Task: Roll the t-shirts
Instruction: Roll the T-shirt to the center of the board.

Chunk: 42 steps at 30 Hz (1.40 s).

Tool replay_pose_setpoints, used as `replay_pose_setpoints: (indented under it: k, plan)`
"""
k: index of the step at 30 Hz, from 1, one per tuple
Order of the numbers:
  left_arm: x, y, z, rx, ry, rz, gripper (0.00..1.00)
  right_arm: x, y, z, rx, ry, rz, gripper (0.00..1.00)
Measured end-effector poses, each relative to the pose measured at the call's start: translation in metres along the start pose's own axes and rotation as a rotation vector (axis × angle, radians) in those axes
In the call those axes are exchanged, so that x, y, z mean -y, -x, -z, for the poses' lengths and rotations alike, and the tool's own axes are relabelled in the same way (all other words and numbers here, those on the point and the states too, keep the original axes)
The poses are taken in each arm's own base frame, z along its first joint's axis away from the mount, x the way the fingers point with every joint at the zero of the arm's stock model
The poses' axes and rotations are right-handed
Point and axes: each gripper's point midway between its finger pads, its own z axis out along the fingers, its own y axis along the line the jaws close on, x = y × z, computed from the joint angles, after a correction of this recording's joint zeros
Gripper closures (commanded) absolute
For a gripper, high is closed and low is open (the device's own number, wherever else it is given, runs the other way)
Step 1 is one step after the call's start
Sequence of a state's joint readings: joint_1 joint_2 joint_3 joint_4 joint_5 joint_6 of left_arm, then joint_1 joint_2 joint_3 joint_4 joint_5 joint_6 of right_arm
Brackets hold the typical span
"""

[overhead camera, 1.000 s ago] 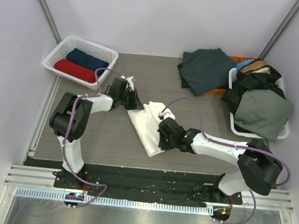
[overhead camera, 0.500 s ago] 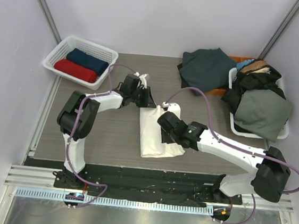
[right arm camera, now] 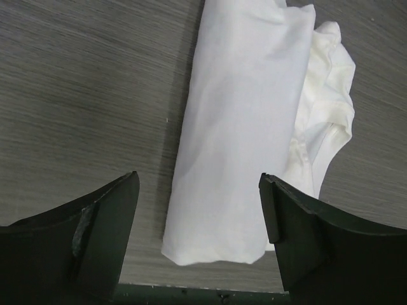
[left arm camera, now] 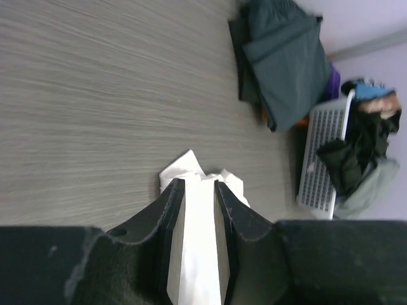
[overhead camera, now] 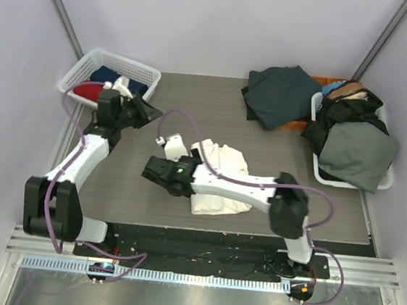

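The right end effector (right arm camera: pixel 198 181), now wide, and the left end effector (left arm camera: pixel 199 184), narrowly parted, have released the folded cream-white cloth t-shirt (right arm camera: pixel 241 127). Rolling looks still undone.

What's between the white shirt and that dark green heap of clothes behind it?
Only bare table; the top view and left wrist view both show it.

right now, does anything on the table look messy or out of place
The white t-shirt is folded unevenly: crumpled cloth bulges past one long edge. Far right, a dark green garment lies loose beside the overfilled basket.
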<state>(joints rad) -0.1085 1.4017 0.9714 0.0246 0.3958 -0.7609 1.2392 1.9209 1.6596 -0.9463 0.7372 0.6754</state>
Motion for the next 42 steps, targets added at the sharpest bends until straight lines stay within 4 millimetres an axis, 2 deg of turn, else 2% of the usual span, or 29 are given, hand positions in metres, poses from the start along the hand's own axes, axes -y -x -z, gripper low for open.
replay_pose_setpoints:
  k: [3,7,10,15,18,23,33,36,39,40,41,42]
  plan:
    - [-0.023,0.017,0.029,0.079,0.052,0.075,0.72,-0.022,-0.003,-0.024,-0.014,-0.110,0.075,0.16]
    - [-0.041,0.037,0.052,0.164,0.090,0.153,0.71,-0.030,-0.020,-0.045,-0.048,-0.209,0.166,0.17]
    - [-0.048,0.038,0.061,0.193,0.100,0.198,0.71,-0.037,-0.021,-0.059,-0.047,-0.265,0.196,0.17]
    - [-0.050,0.032,0.061,0.182,0.093,0.243,0.72,-0.050,-0.018,-0.080,0.000,-0.322,0.186,0.17]
    - [-0.050,0.032,0.060,0.183,0.072,0.261,0.72,-0.048,-0.025,-0.088,0.006,-0.360,0.195,0.17]
    - [-0.051,0.029,0.058,0.177,0.059,0.279,0.72,-0.033,-0.028,-0.093,0.061,-0.446,0.220,0.17]
    - [-0.049,0.032,0.058,0.186,0.043,0.278,0.72,0.001,-0.042,-0.090,0.116,-0.565,0.313,0.18]
    - [-0.050,0.031,0.058,0.185,0.043,0.279,0.72,0.010,-0.048,-0.088,0.110,-0.578,0.317,0.23]
    - [-0.050,0.031,0.058,0.185,0.044,0.280,0.72,0.014,-0.053,-0.088,0.109,-0.589,0.320,0.41]
    - [-0.050,0.031,0.058,0.185,0.044,0.279,0.72,0.015,-0.055,-0.089,0.109,-0.591,0.319,0.53]
    - [-0.050,0.031,0.058,0.186,0.044,0.279,0.72,0.016,-0.057,-0.089,0.106,-0.592,0.317,0.56]
    - [-0.050,0.031,0.058,0.186,0.044,0.279,0.72,0.017,-0.060,-0.090,0.100,-0.593,0.314,0.63]
